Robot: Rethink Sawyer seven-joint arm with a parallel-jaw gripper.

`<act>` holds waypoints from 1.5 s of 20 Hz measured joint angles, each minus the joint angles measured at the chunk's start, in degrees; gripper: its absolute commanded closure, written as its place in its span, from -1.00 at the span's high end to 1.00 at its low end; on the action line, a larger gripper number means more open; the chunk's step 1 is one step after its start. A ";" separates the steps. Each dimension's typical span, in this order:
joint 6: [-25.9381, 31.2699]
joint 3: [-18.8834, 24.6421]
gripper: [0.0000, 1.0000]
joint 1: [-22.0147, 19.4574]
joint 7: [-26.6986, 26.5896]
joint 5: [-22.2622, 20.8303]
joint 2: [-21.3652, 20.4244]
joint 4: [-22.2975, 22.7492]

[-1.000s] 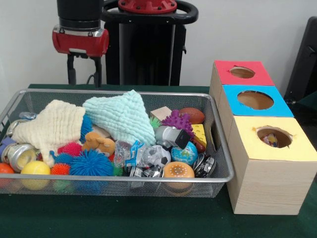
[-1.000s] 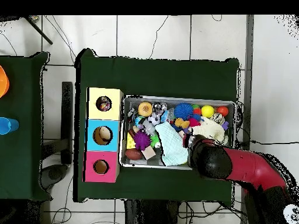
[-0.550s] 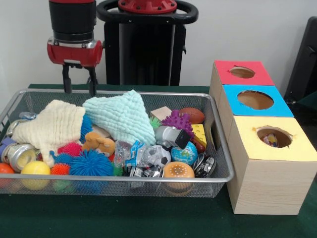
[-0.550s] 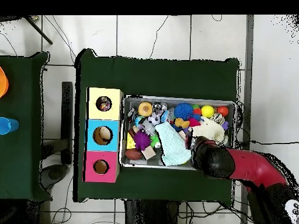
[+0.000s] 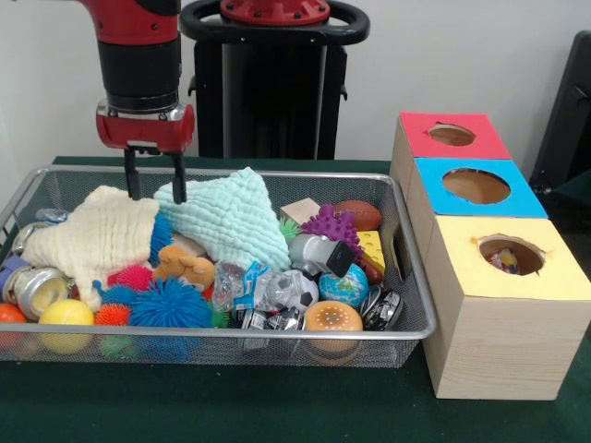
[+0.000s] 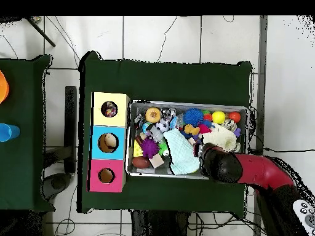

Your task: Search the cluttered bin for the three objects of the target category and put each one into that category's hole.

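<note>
Tool fingers hang apart, tips just above the seam where a cream-yellow muslin cloth meets a mint-green muslin cloth inside the silver wire-mesh bin. Below the tool lie the two cloths. Well to its side on the green counter stands the wooden box with red, blue and yellow holed tops.

under the pincer two cloths block the way: cream cloth on one side, mint cloth on the other; air above is free.
</note>
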 measured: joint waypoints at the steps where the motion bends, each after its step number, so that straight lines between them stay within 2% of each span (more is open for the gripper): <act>1: 0.00 0.01 1.00 0.00 0.00 -0.08 0.27 -0.17; 12: -0.01 0.01 1.00 0.00 0.00 -2.34 4.49 -1.18; 30: -0.01 0.12 1.00 -0.09 0.00 -2.58 5.14 -1.39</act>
